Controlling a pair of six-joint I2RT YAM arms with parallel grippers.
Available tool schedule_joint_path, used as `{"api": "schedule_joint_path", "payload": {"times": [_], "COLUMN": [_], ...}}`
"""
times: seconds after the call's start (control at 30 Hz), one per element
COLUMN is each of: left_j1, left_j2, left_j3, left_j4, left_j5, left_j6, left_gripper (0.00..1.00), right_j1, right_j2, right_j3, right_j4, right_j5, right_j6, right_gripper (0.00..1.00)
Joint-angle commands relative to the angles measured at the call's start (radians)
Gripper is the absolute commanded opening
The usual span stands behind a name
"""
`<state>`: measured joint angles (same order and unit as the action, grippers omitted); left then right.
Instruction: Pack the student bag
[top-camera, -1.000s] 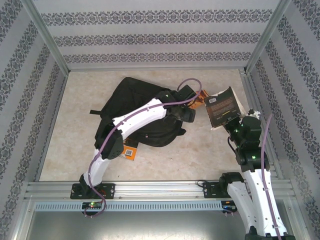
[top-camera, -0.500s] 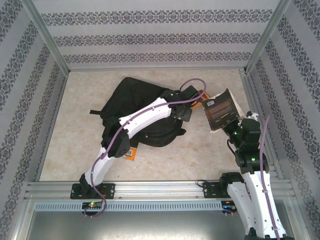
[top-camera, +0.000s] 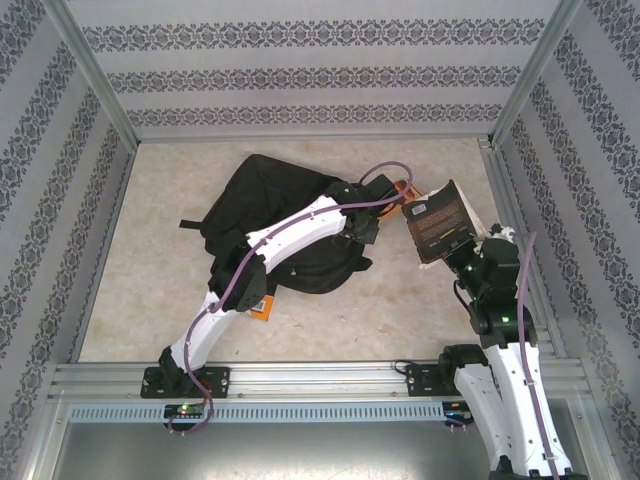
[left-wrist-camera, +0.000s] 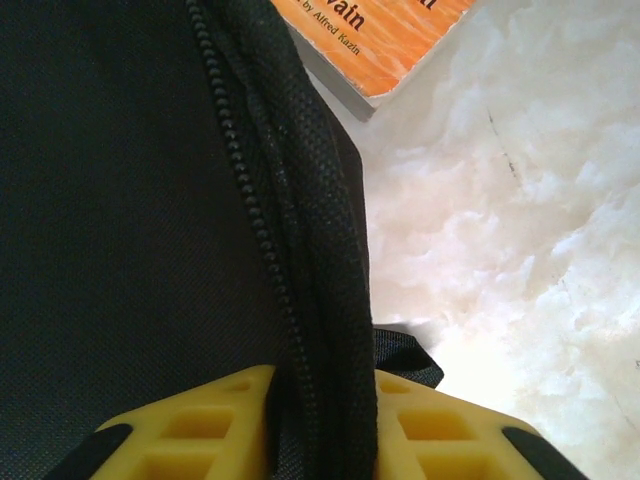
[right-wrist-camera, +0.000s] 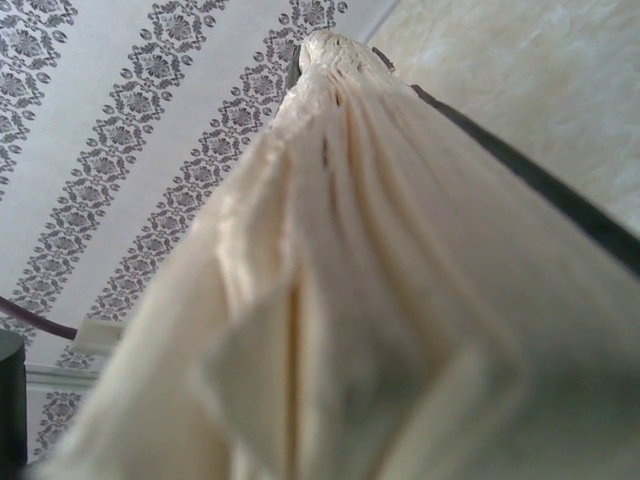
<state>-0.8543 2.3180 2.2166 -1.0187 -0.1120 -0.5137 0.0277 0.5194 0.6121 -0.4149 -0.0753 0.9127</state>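
The student bag (top-camera: 265, 205), a big black backpack, lies in the middle of the table. Its zippered edge (left-wrist-camera: 300, 260) runs down between my left gripper's yellow fingers (left-wrist-camera: 200, 435), and the left gripper (left-wrist-camera: 322, 430) is closing on that fold of fabric. From above, the left gripper (top-camera: 366, 228) sits at the bag's right side. My right gripper (top-camera: 468, 256) is shut on a dark-covered book (top-camera: 440, 224) and holds it tilted, just right of the bag. The book's cream page edges (right-wrist-camera: 350, 260) show close up in the right wrist view.
An orange book (left-wrist-camera: 385, 40) lies on the table by the bag's right edge, between the bag and the held book (top-camera: 402, 189). A small orange item with a barcode (top-camera: 262, 304) lies under the left arm. Metal frame rails and patterned walls enclose the table.
My left gripper has been closing on the bag's zippered edge and its arm has come down slightly. The right arm has brought the dark book a little to the left.
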Motion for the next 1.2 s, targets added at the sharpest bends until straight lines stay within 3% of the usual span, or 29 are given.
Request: {"api": "schedule_joint_path", "payload": {"times": [0.0,0.1,0.27,0.8,1.17], "left_j1": [0.015,0.020,0.021,0.035,0.049], "left_j2": [-0.037,-0.045,-0.061,-0.089,-0.085], "left_j3": [0.011,0.008,0.006,-0.008,-0.064], "left_j4": [-0.013,-0.009,0.009,0.022,0.047], "left_j5": [-0.003,0.023,0.067,0.118,0.155], "left_j6": [0.020,0.017,0.009,0.003,0.006], "left_gripper": [0.20,0.16,0.23,0.25,0.01], "right_j1": [-0.010,-0.009,-0.009,-0.009,-0.009], "right_j2": [-0.007,0.001,0.010,0.030,0.036], "right_j3": [-0.007,-0.011,-0.008,-0.003,0.006], "right_j4": [0.098,0.109,0.113,0.124,0.119], "right_j5": [-0.023,-0.038,-0.052,-0.078,-0.081], "right_j6": [0.001,0.007,0.006,0.017,0.007], "right_gripper": [0.00,0.00,0.00,0.00,0.00]}}
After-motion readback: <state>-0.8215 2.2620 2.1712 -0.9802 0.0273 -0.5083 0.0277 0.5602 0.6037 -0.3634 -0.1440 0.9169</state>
